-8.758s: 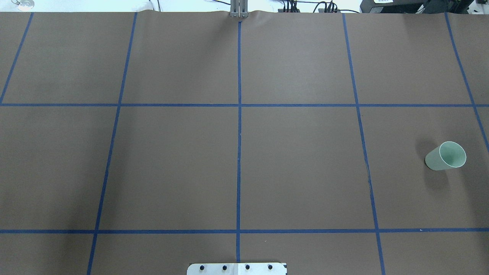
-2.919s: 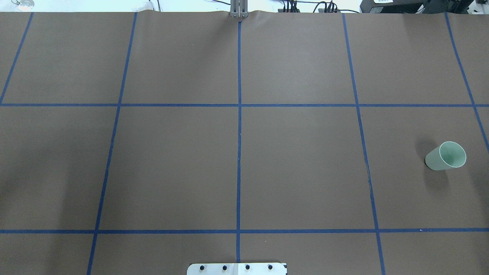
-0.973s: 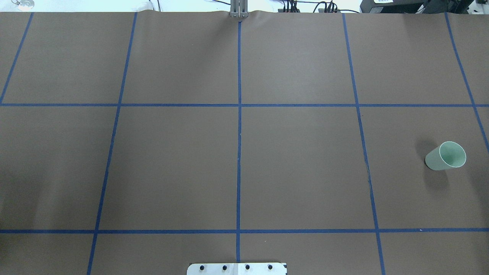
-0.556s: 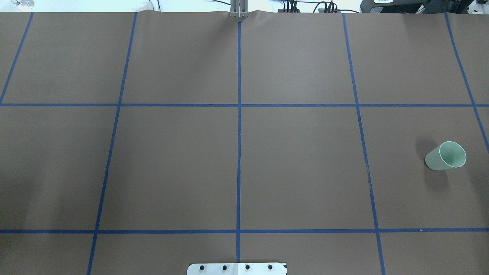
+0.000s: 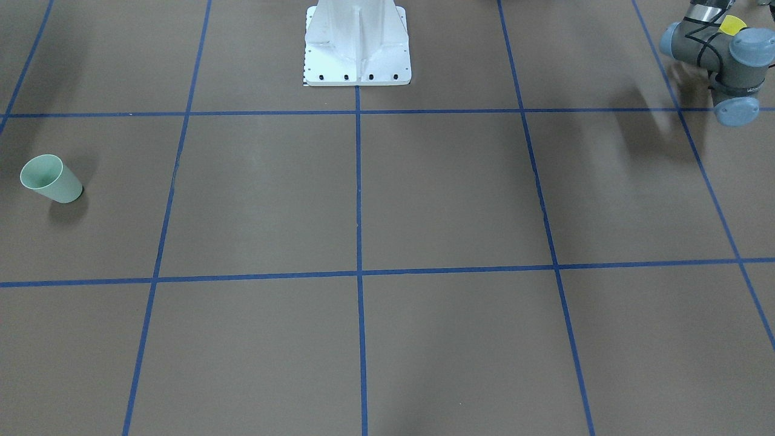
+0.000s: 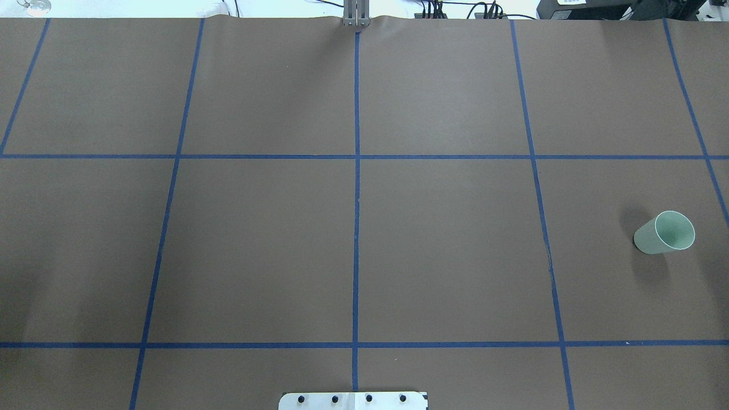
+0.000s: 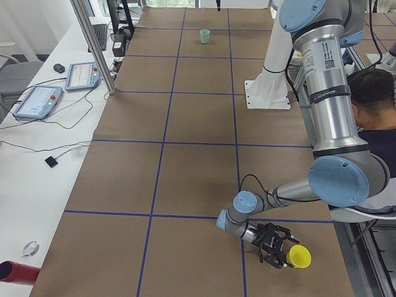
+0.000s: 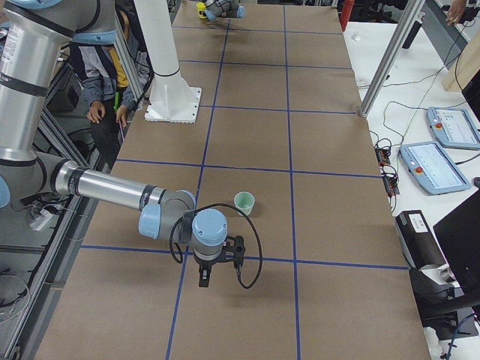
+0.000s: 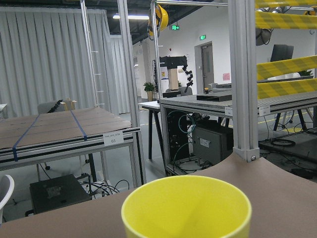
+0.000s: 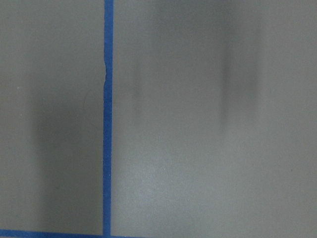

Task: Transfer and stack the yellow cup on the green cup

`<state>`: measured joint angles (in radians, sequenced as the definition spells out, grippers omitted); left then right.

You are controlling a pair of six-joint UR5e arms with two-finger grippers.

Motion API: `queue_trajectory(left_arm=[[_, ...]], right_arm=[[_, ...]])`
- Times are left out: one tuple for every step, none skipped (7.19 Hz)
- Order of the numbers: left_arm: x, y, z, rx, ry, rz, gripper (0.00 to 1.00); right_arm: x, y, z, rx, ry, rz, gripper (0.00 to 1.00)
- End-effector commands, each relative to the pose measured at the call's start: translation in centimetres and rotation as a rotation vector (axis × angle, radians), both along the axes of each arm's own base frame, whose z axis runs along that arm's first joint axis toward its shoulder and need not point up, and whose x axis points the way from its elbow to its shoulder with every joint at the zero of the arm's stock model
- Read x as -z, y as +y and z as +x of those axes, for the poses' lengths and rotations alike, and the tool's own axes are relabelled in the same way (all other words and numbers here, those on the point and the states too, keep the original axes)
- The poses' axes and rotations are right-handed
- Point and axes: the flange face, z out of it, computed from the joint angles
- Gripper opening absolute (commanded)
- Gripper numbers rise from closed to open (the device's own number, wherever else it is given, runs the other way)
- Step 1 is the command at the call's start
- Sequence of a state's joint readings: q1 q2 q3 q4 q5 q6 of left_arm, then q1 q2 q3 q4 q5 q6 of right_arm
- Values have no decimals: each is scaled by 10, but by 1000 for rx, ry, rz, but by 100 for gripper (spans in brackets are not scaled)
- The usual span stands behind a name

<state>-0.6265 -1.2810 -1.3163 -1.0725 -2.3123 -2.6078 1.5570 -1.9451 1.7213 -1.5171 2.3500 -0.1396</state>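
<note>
At table's 8 o'clock end, left gripper (image 7: pixel 284 251) at yellow cup (image 7: pixel 299 255), grip unreadable.

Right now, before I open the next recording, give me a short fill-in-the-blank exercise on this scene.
1. The overhead view shows a single cup, and its colour is ___.
2. The yellow cup is at the end effector of the robot's ___ arm.
3. The right wrist view shows only the table and a strip of tape coloured ___.
Missing words: green; left; blue.
</note>
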Motion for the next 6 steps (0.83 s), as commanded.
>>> queue_trajectory(left_arm=[[-9, 4, -5, 4, -5, -8, 100], [-12, 7, -7, 11, -9, -15, 100], [-13, 7, -7, 11, -7, -14, 100], [-15, 8, -9, 9, -11, -17, 100], [-15, 9, -9, 9, -11, -17, 95], [-15, 9, -9, 7, -10, -17, 84]], right_arm=[[0, 0, 0, 0, 0, 0, 100], [0, 0, 0, 0, 0, -2, 100], [0, 0, 0, 0, 0, 0, 100], [0, 0, 0, 0, 0, -2, 100], [-1, 0, 0, 0, 0, -3, 100], [-1, 1, 0, 1, 0, -4, 100]])
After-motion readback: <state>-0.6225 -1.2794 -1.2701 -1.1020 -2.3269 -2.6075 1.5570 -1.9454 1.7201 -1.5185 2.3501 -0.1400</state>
